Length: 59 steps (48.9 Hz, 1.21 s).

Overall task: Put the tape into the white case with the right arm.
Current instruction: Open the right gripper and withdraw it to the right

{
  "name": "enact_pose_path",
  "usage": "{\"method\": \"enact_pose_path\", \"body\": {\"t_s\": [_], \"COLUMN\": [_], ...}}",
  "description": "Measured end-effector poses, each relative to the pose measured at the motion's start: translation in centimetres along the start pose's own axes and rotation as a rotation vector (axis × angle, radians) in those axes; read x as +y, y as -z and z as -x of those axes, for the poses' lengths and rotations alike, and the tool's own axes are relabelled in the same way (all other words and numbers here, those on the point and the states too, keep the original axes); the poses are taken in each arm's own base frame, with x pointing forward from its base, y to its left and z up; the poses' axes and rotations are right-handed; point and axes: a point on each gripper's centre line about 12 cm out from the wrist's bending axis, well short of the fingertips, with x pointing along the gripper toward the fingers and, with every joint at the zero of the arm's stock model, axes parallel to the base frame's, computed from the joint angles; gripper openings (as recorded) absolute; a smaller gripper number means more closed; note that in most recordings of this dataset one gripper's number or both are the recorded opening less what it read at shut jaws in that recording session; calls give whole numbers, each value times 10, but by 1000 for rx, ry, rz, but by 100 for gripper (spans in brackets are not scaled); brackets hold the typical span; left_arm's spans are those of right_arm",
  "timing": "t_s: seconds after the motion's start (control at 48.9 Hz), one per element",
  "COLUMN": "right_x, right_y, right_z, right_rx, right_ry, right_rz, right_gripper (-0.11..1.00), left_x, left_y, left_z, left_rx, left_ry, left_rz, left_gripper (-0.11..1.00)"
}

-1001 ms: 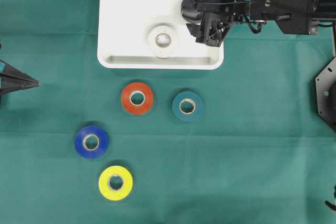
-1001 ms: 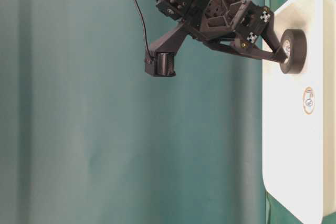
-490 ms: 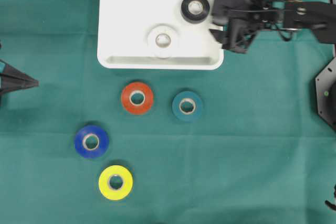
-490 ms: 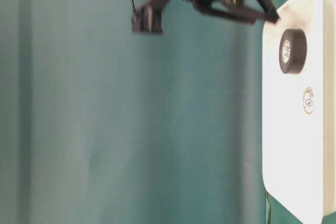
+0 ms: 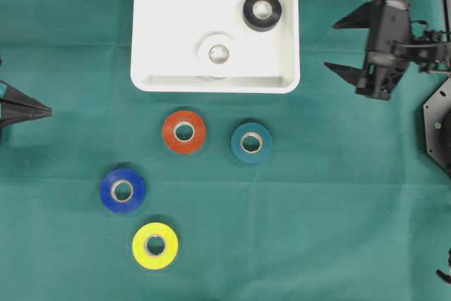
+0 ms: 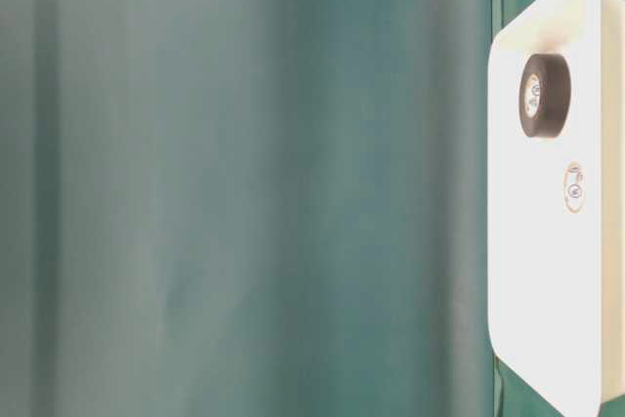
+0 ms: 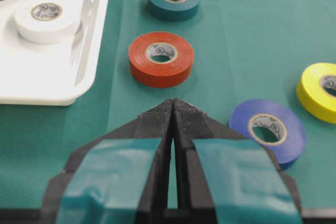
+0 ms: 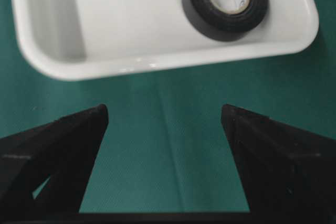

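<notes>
The white case (image 5: 169, 5) lies at the back of the green cloth. A black tape (image 5: 262, 11) lies flat in its back right corner, and a white tape (image 5: 218, 53) sits near its middle. My right gripper (image 5: 330, 46) hovers just right of the case, open and empty, fingers pointing at it. In the right wrist view the open gripper (image 8: 164, 111) frames bare cloth, with the black tape (image 8: 226, 3) inside the case (image 8: 131, 24) beyond. My left gripper (image 5: 48, 111) rests at the left edge, shut on nothing (image 7: 173, 102).
Loose rolls lie on the cloth in front of the case: red (image 5: 184, 132), teal (image 5: 251, 142), blue (image 5: 122, 189) and yellow (image 5: 155, 245). A black arm base (image 5: 438, 125) stands at the right edge. The table-level view shows only the case (image 6: 547, 271), black tape (image 6: 543, 95) and white tape.
The right gripper has drawn back to the right, off the case and out of the table-level view. The black tape stays where it lay in the case. The left arm is unmoved.
</notes>
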Motion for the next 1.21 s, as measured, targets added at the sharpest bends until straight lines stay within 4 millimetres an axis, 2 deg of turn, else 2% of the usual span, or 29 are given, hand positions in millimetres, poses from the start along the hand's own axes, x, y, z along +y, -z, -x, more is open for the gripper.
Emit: {"method": "enact_pose_path", "body": {"t_s": [0.286, 0.47, 1.022, 1.206], "right_x": [3, 7, 73, 84], "right_y": [24, 23, 44, 50], "right_z": [21, 31, 45, 48], "right_rx": [-33, -88, -77, -67], "right_ry": [0, -12, -307, -364], "right_rz": [-6, -4, 58, 104], "right_gripper": [71, 71, 67, 66], "left_x": [0, 0, 0, 0], "left_y": [0, 0, 0, 0], "left_z": [0, 0, 0, 0], "left_rx": [2, 0, 0, 0], "left_ry": [0, 0, 0, 2], "left_rz": [0, 0, 2, 1], "left_gripper": [0, 0, 0, 0]}}
